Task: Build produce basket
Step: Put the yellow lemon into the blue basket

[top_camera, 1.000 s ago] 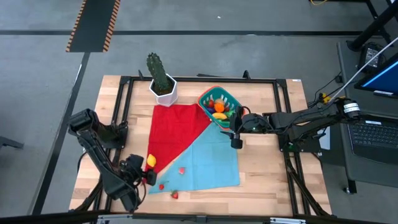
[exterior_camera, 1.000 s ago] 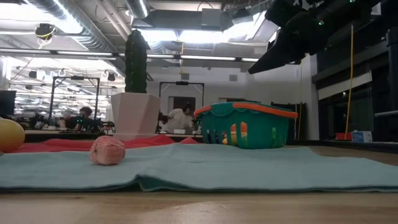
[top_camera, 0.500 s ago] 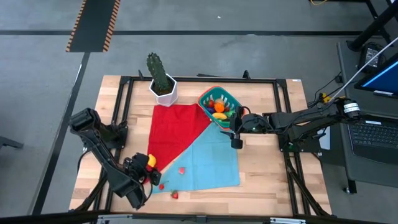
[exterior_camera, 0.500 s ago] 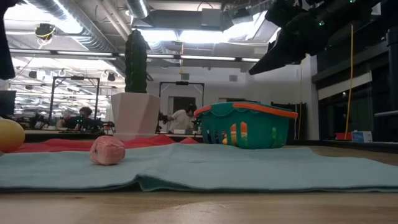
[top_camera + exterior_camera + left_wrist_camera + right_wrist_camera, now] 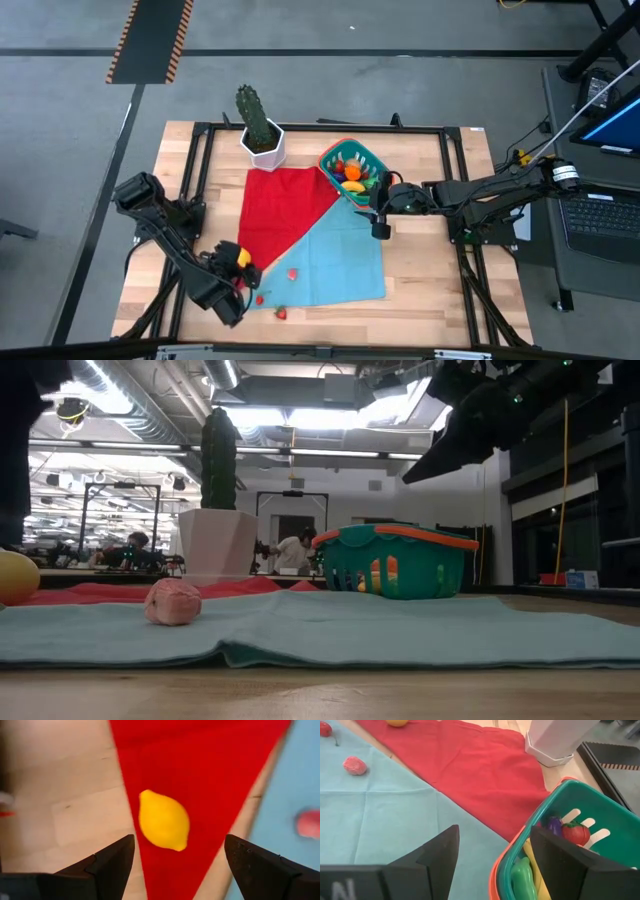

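A yellow lemon (image 5: 164,826) lies on the red cloth (image 5: 290,205) near its left tip. My left gripper (image 5: 179,840) hangs open just above it, pointing steeply down, with a finger on either side and touching nothing. The teal basket (image 5: 352,168) with the orange-red rim stands at the far middle and holds several toy fruits and vegetables. My right gripper (image 5: 495,832) hovers open beside the basket's near wall (image 5: 517,845), with nothing between its fingers. A pink-red berry (image 5: 292,272) rests on the light blue cloth (image 5: 345,255), and two more (image 5: 259,298) (image 5: 281,313) lie by the cloth's near edge.
A white hexagonal pot with a cactus (image 5: 262,140) stands at the far edge, left of the basket. A black frame (image 5: 200,135) runs around the wooden table top. In the low view people sit at desks beyond the table.
My left gripper has turned slightly above the lemon, staying open. In the low view the left arm has come in at the picture's left edge. The lemon, berries and basket have not moved.
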You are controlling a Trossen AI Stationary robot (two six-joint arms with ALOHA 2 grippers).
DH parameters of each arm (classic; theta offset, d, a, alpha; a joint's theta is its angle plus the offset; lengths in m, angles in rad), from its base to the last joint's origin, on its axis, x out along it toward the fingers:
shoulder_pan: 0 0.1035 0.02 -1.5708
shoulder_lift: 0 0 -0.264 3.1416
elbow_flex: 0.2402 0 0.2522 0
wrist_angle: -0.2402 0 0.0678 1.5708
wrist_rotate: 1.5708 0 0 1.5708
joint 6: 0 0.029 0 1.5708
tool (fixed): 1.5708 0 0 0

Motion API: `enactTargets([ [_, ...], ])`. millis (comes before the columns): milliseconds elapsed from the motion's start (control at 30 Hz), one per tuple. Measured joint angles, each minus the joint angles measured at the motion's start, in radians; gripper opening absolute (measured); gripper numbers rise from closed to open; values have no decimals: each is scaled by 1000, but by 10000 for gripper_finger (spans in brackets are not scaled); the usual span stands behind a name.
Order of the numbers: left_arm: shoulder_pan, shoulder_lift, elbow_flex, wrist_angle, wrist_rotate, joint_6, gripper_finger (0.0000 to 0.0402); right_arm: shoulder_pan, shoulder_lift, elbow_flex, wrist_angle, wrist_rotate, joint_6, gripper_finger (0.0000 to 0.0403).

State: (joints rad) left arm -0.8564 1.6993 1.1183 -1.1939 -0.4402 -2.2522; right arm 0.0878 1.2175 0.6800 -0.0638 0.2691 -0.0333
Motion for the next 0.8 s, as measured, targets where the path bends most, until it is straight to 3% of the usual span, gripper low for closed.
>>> enactTargets([
  [467,103,0,-6,1,23,-42,298,-4,0,0,-5,0,-5,245],
  [633,129,24,-6,1,110,-41,298,-4,0,0,-25,0,-5,245],
  [800,135,48,-6,2,121,-49,298,-4,0,0,-26,0,-3,245],
])
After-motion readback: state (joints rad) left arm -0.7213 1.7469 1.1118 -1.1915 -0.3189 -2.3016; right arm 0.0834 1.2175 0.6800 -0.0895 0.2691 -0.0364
